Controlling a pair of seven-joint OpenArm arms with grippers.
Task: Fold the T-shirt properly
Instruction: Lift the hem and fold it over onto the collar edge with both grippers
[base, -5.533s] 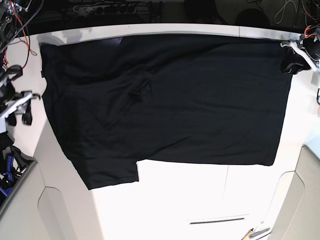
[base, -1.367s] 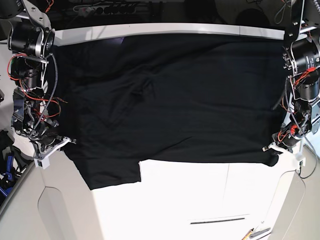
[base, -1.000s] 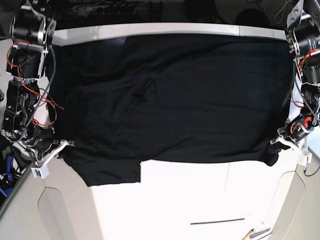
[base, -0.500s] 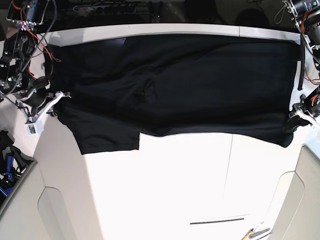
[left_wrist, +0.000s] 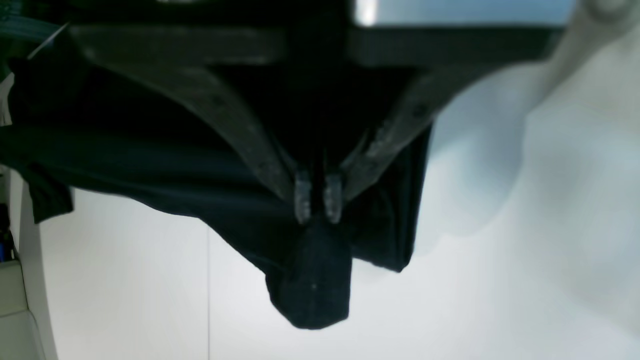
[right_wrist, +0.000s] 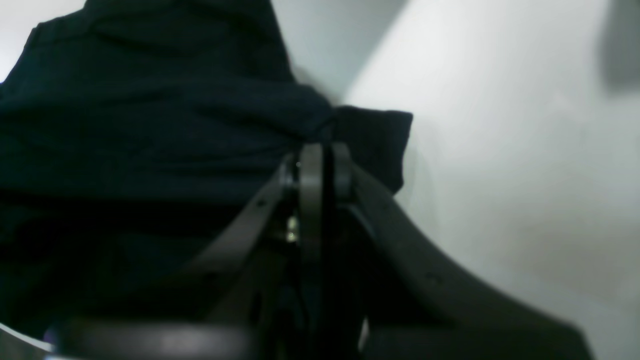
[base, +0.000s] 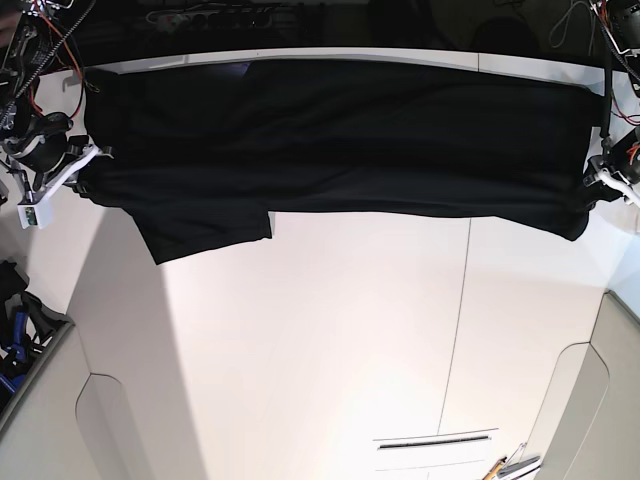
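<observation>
Both end effectors, left (base: 594, 204) and right (base: 80, 184), are closed on the black T-shirt (base: 350, 135) (one side each).

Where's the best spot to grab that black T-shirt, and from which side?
Keep to the near edge of the T-shirt, one pinch by each end, coming from the left and right sides. It spans wide between the left gripper and right gripper, so two pinches should probably limit sagging.
</observation>
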